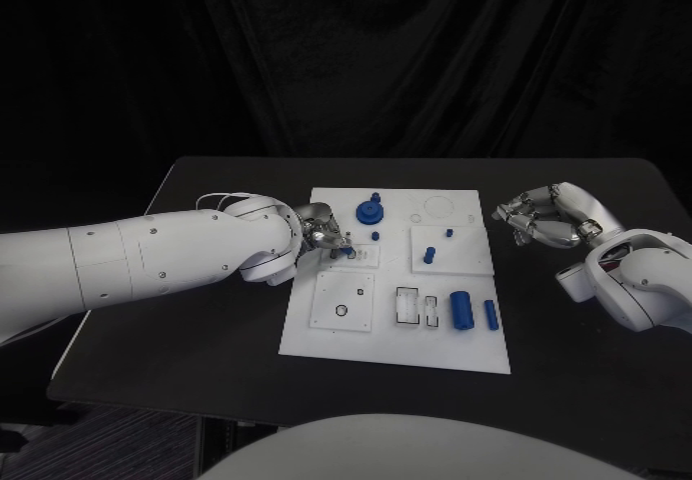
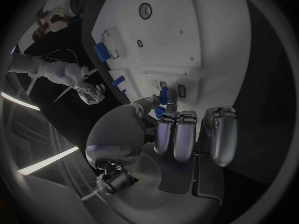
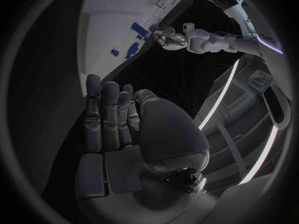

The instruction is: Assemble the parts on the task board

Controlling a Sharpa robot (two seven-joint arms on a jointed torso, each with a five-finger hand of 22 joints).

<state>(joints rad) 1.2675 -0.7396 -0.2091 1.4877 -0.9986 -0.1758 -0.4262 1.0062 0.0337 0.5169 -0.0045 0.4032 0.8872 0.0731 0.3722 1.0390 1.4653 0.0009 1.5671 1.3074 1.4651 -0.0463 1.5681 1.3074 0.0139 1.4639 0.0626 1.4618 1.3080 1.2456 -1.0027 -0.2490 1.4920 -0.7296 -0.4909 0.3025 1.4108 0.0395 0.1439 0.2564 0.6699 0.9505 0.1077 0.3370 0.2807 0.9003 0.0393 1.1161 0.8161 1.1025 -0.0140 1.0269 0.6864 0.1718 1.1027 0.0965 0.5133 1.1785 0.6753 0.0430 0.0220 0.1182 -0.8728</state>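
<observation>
Head view: left hand [image 1: 320,232] over the task board [image 1: 398,352], at its left edge, pinching a small blue part [image 2: 163,95] above the board's surface. Right hand [image 1: 545,218] off the board's right edge, above the black table [image 1: 188,340], fingers curled together, holding nothing.

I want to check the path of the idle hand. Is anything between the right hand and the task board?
Nothing visible. The right hand hovers off the task board's right edge, holding nothing, with only bare black table between them.
</observation>
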